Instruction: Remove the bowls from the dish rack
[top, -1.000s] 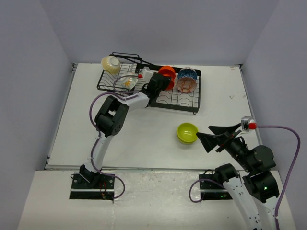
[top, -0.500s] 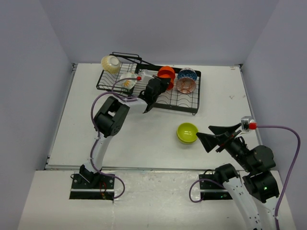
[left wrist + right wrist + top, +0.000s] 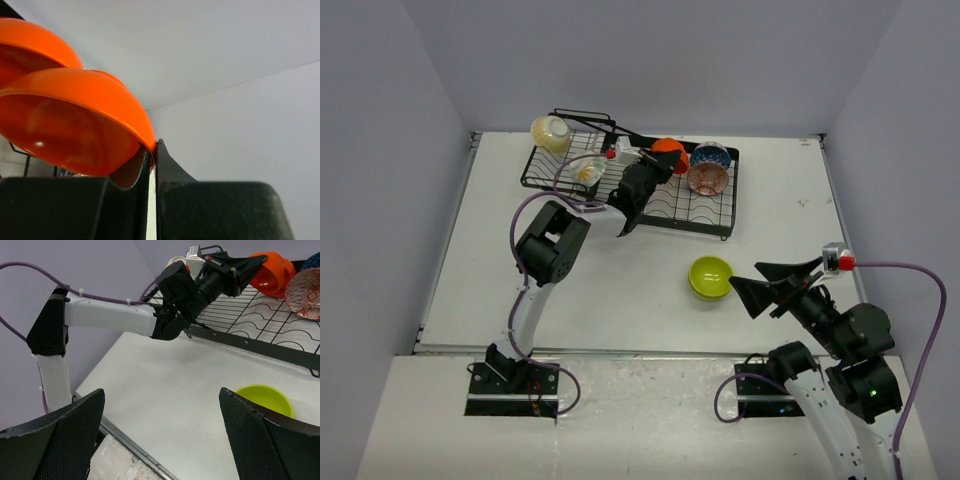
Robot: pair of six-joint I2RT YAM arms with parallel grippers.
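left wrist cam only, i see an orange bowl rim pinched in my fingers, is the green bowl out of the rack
Observer: Yes, the lime green bowl sits on the table, outside the dish rack.
Operator: where's the right gripper
Observer: The right gripper hangs open beside that bowl, holding nothing.
Operator: what's next to my orange bowl
Observer: A blue patterned bowl and a pinkish bowl stand just right of the orange bowl.
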